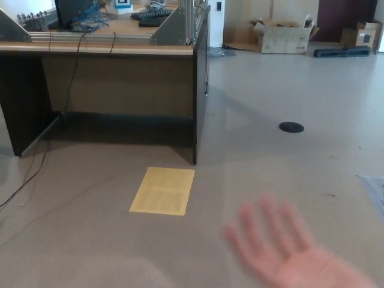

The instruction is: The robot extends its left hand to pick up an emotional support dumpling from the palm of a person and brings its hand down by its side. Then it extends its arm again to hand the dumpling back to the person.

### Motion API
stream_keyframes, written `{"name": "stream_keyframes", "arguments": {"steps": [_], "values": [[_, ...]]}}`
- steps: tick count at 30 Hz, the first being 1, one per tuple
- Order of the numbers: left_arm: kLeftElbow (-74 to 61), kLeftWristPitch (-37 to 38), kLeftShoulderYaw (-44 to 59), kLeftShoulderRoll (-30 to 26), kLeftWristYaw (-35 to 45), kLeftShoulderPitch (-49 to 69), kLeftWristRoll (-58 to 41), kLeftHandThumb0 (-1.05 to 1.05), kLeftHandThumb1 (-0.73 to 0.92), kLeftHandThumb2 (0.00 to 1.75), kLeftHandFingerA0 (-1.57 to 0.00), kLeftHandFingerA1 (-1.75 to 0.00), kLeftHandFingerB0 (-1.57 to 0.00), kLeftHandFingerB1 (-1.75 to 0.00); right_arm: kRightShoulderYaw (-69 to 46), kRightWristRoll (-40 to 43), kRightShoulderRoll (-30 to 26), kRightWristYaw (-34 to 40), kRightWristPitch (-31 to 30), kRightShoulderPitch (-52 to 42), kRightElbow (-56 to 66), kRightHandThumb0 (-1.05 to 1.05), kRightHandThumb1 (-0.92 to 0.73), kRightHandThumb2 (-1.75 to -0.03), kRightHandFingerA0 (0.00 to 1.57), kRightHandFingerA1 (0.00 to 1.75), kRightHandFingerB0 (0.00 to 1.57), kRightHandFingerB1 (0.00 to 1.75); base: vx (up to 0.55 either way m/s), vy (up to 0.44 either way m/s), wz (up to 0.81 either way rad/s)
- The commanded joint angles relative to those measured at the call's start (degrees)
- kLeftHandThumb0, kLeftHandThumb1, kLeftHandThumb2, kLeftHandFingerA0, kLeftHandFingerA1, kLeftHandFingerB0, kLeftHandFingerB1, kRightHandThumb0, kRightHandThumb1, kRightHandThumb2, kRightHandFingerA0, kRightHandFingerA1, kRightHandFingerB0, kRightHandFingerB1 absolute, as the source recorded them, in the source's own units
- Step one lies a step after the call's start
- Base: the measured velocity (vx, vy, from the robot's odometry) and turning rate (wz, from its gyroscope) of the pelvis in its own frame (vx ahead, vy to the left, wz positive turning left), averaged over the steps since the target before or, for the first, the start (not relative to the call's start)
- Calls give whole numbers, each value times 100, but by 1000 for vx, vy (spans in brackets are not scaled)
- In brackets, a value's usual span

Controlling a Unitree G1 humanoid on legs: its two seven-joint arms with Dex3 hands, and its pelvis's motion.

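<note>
a person's hand (288, 249) is in at the lower right of the head view, palm up, fingers spread and pointing up and to the left toward the middle of the floor (270, 162). it's blurred, clearly in motion, so the detail is soft. no dumpling can be made out on that palm; if one sits there the blur hides it, and i can't say where the task's thing is right now.

neither robot hand shows. the left hand isn't in the picture, the right hand isn't either, so i can't tell whether either is wide, narrow or holding anything.

what the coming move turns on, as i judge it: the offered palm lies right of centre and low in the view, while the left arm would enter from the picture's left edge. that means the left hand would have to reach across toward the middle-right to meet it, approaching from the fingertip side of the palm.

around it: a yellow sheet (162, 190) on the floor left of the palm, well apart, the bench (120, 78) behind it, a dark round floor cover (291, 126) further back.
</note>
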State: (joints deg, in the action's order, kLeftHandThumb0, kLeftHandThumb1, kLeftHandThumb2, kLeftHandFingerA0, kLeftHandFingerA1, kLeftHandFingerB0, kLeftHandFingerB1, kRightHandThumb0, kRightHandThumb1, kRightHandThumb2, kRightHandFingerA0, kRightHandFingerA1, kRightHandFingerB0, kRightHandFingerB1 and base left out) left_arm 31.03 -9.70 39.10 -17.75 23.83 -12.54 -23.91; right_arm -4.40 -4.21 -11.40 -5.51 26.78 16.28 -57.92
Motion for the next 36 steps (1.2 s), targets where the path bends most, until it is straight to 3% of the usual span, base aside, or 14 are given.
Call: {"name": "stream_keyframes", "arguments": {"steps": [1, 4, 5, 14, 16, 17, 19, 20, 21, 25, 26, 27, 29, 36], "values": [[-1561, -536, -192, -647, -186, -931, -493, -9, 80, 66, -82, -154, -82, -81, -47, 57, -97, 61, -125, 5, 74, -41, -59, -58, 72, 46, 45, 35, 0, 0, 0], [-1918, -577, -354, -770, -198, -1272, -476, -8, 81, 65, -88, -149, -87, -83, -58, 67, -90, 73, -140, 22, 76, -41, -58, -58, 73, 47, 46, 35, 0, 0, 0], [-2188, -687, -533, -876, -186, -1449, -425, -12, 80, 66, -84, -138, -90, -81, -59, 68, -98, 62, -124, 31, 58, -41, -59, -58, 73, 47, 45, 35, 0, 0, 0], [-3702, -888, -2733, -1603, 438, -3116, 373, -10, 77, 73, -97, -133, -85, -93, -76, 63, -92, 119, -155, 0, 90, -42, -59, -58, 72, 46, 45, 35, 0, 0, 0], [-3790, -831, -2981, -1574, 455, -3281, 420, -8, 76, 75, -95, -133, -85, -94, -79, 64, -77, 135, -188, -21, 130, -41, -59, -58, 71, 46, 45, 35, 0, 0, 0], [-3853, -844, -3262, -1513, 557, -3444, 422, -13, 80, 65, -83, -145, -84, -92, -84, 73, -64, 137, -212, -36, 158, -47, -50, -77, 65, 57, 41, 46, 0, 0, 0], [-4015, -855, -3695, -1431, 722, -3638, 489, -14, 75, 69, -87, -138, -86, -88, -88, 84, -55, 126, -214, -50, 173, -47, -50, -77, 66, 57, 40, 46, 0, 0, 0], [-4160, -810, -3990, -1401, 788, -3740, 575, -14, 75, 69, -87, -138, -86, -88, -88, 85, -54, 115, -204, -59, 180, -47, -50, -77, 66, 57, 40, 46, 0, 0, 0], [-4328, -909, -4229, -1353, 803, -3834, 615, -14, 73, 70, -83, -138, -87, -86, -81, 65, -60, 129, -141, -52, 153, -42, -58, -57, 73, 47, 45, 35, 0, 0, 0], [-4680, -1086, -4737, -1223, 805, -4042, 666, -8, 73, 71, -82, -134, -87, -85, -89, 70, -51, 144, -220, -11, 151, -43, -59, -58, 74, 46, 47, 35, 0, 0, 0], [-4818, -1093, -5065, -1145, 821, -4208, 855, -10, 71, 71, -81, -140, -86, -88, -68, 49, -71, 118, -191, 6, 160, -42, -59, -58, 73, 47, 44, 35, 0, 0, 0], [-4871, -1052, -5269, -1058, 854, -4292, 954, -9, 71, 71, -86, -134, -86, -97, -53, 32, -91, 102, -199, 16, 163, -45, -59, -58, 72, 46, 44, 34, 0, 0, 0], [-4920, -1002, -5495, -949, 893, -4378, 1055, -9, 71, 71, -86, -134, -86, -97, -36, 13, -116, 85, -224, 28, 168, -45, -59, -58, 72, 46, 44, 34, 0, 0, 0], [-5091, -1061, -6294, -768, 1104, -4426, 1461, -13, 68, 75, -83, -145, -84, -103, -6, -15, -148, 56, -170, 73, 130, -44, -59, -58, 70, 46, 44, 34, 0, 0, 0]]}}
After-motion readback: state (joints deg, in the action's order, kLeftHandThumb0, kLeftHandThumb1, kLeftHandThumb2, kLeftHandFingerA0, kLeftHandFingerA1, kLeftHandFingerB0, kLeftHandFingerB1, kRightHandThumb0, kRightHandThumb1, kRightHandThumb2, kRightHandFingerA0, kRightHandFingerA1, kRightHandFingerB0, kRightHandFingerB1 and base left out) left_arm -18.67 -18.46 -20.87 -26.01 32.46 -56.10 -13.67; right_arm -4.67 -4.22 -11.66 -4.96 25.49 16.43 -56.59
